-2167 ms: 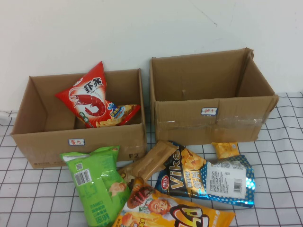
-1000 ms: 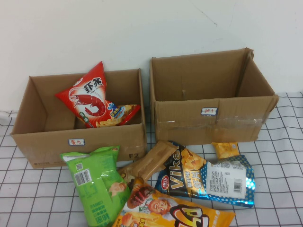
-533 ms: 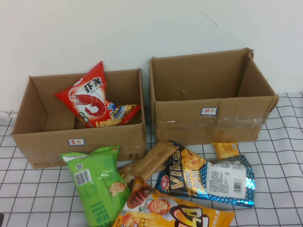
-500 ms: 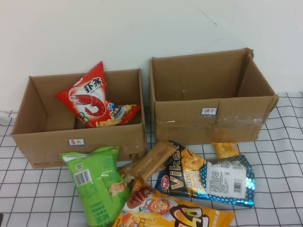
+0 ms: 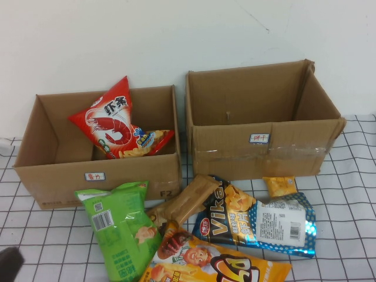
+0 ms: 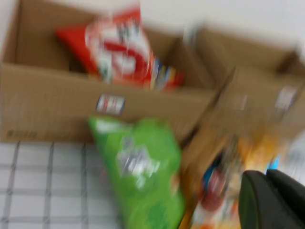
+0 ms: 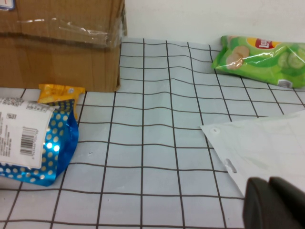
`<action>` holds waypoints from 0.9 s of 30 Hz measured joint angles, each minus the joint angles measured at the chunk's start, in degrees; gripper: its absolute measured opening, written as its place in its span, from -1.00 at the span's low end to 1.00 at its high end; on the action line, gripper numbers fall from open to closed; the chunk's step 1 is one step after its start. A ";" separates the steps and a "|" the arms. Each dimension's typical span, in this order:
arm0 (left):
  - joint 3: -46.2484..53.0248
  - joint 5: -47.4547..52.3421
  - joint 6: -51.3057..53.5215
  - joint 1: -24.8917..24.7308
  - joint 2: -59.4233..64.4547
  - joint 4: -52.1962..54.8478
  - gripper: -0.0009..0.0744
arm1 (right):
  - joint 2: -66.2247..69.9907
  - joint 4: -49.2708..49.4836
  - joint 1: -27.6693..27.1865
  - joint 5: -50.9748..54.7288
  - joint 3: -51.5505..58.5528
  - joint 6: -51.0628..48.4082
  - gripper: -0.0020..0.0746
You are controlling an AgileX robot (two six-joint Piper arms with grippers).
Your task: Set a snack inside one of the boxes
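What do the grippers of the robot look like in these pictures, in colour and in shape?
Little of them shows. The left gripper is a dark, nearly black, rounded block, blurred in its wrist view; a dark blur at the high view's lower left corner is probably this arm. The right gripper is the same dark, matte, rounded shape. No cables or markings are visible.

Left gripper (image 5: pixel 9 261) is poking into the high view's lower left corner; right gripper (image 7: pixel 276 202) is hanging low.

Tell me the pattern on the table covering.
White tablecloth with a black grid; clearest in the right wrist view.
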 joint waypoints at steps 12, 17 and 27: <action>-19.61 9.67 21.96 -1.06 37.12 2.95 -0.47 | 0.00 0.00 0.00 0.00 0.00 0.00 -0.95; -24.57 9.32 21.06 -4.22 51.68 0.11 0.43 | 0.00 0.00 0.00 0.00 0.00 0.00 -0.95; -27.96 -0.73 17.31 -4.22 72.07 -5.90 0.78 | 0.00 0.00 0.00 0.00 0.00 0.00 -0.95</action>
